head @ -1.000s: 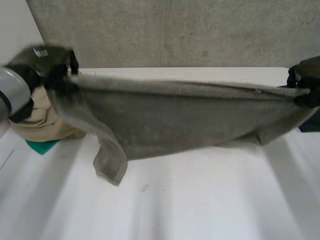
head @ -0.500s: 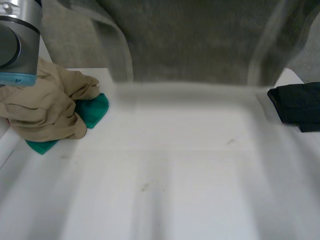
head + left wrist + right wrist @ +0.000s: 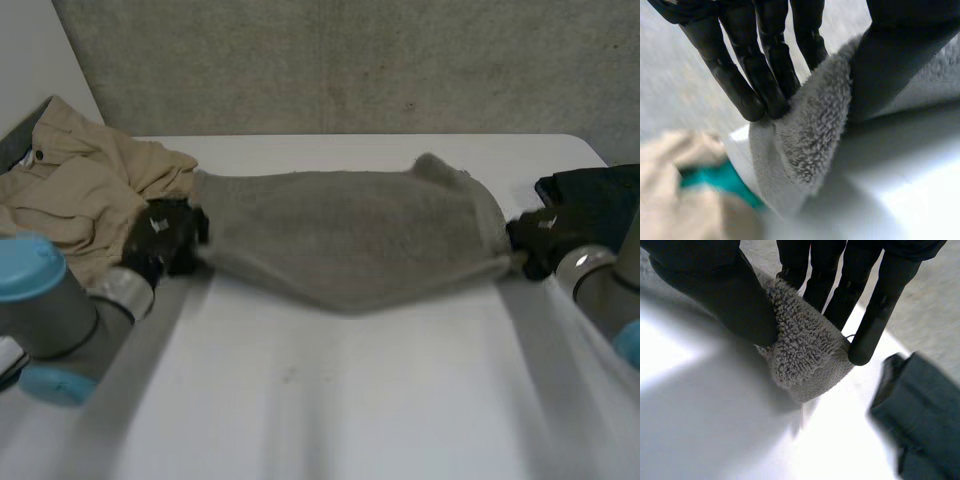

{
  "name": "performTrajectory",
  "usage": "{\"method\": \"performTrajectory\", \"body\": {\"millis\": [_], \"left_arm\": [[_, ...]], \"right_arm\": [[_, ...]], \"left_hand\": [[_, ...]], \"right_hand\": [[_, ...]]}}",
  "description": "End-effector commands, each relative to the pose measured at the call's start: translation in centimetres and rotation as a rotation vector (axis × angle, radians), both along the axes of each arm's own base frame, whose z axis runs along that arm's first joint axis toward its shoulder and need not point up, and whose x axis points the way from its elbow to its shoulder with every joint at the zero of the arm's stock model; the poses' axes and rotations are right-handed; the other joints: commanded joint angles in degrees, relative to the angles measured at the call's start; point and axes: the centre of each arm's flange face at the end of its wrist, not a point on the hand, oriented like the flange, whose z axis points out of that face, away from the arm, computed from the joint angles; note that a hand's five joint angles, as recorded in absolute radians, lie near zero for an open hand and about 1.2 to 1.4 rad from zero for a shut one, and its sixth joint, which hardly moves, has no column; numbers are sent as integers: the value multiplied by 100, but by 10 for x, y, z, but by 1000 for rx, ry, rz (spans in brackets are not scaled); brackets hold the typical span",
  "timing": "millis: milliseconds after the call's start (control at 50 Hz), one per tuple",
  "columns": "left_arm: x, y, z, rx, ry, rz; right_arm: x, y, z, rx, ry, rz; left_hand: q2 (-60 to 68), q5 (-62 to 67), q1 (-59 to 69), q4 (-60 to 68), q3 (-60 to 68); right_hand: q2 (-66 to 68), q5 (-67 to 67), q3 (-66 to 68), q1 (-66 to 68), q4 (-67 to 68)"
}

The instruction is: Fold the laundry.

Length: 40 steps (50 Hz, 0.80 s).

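Grey towel [image 3: 350, 235]: my left hand [image 3: 165, 235] and right hand [image 3: 540, 235] pinch its ends.
Green cloth [image 3: 720, 180]: mostly hidden under tan clothes [image 3: 70, 190].

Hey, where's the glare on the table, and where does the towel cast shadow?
Right wrist view: bright glare on the white table beside the right hand, which pinches the grey towel at its end. Head view: soft, even light, a thin shadow under the towel's near edge. Left wrist view: the table is dark beneath the towel pinched by the left hand.
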Motion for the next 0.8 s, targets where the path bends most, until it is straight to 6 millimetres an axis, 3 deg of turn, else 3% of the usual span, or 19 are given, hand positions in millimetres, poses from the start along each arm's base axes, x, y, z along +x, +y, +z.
{"method": "performTrajectory", "body": {"millis": [20, 80, 240, 480, 620, 720, 800], "left_arm": [[6, 22, -4, 123, -177, -22], [8, 23, 8, 139, -221, -25], [11, 25, 24, 173, -272, -27], [-5, -3, 47, 94, -270, -26], [-17, -20, 41, 127, -337, 4], [-19, -16, 25, 202, -425, -20], [-15, -6, 17, 256, -480, -42]], "right_arm": [[-2, 11, -7, 32, 46, 21], [-6, 13, 1, 22, 26, 8], [-10, 16, 5, 22, -2, -4], [-7, 20, 1, 34, 4, 8], [-9, 21, -2, 43, 9, 5], [-9, 22, -1, 44, 12, 7], [-10, 21, 0, 41, 11, 5]], "left_hand": [[-1690, -1754, -1626, -1755, -1694], [-2346, -2409, -2281, -2410, -2349], [-2568, -2631, -2503, -2632, -2571], [-2417, -2480, -2352, -2481, -2420], [-2181, -2244, -2116, -2245, -2185], [-2198, -2261, -2133, -2262, -2201], [-1126, -1190, -1062, -1191, -1130]], "right_hand": [[1260, 1153, 1157, 1511, 1104], [1260, 1153, 1157, 1511, 1104], [1260, 1153, 1157, 1511, 1104], [1260, 1153, 1157, 1511, 1104], [1260, 1153, 1157, 1511, 1104], [1260, 1153, 1157, 1511, 1104], [1260, 1153, 1157, 1511, 1104]]}}
